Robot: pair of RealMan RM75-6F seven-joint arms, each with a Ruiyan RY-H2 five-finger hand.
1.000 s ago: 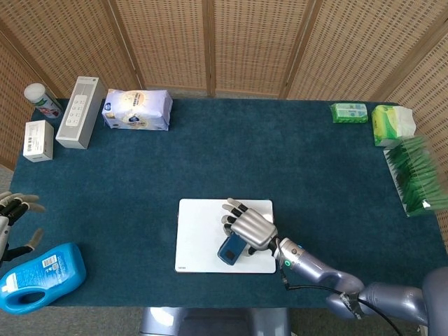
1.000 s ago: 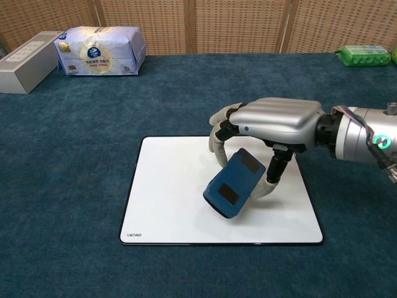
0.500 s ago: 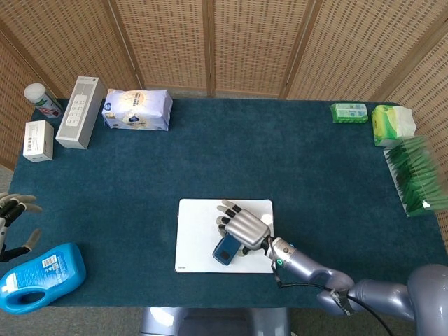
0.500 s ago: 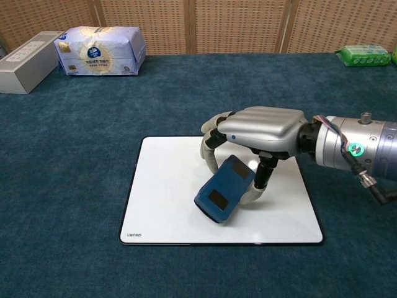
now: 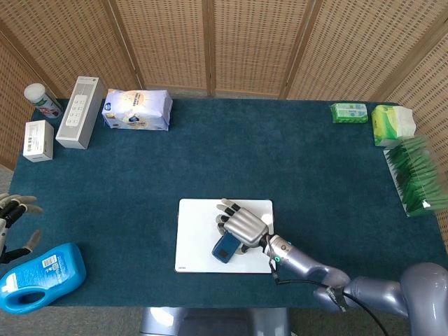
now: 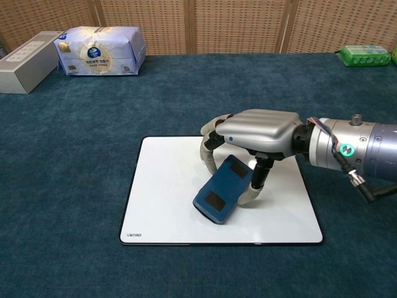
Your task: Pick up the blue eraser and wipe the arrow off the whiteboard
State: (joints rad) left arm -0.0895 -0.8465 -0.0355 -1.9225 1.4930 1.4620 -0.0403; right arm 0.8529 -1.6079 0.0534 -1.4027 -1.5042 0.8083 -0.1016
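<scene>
My right hand (image 6: 254,133) (image 5: 243,225) holds the blue eraser (image 6: 222,197) (image 5: 225,248) between its thumb and fingers, tilted with its lower end pressed on the whiteboard (image 6: 161,192) (image 5: 194,238) near the middle. The board's visible surface looks plain white; no arrow shows on it, though the hand hides part of it. My left hand (image 5: 12,225) hangs at the far left edge of the head view, fingers spread and holding nothing, away from the board.
A blue detergent bottle (image 5: 40,276) lies at the front left. A tissue pack (image 5: 137,109) (image 6: 100,50), a grey box (image 5: 81,112) and a small white box (image 5: 38,141) sit at the back left. Green packs (image 5: 392,124) line the right side.
My right hand has dragged the eraser leftward across the board and lowered it; the eraser's end now sits nearer the board's middle. The left hand has barely moved.
</scene>
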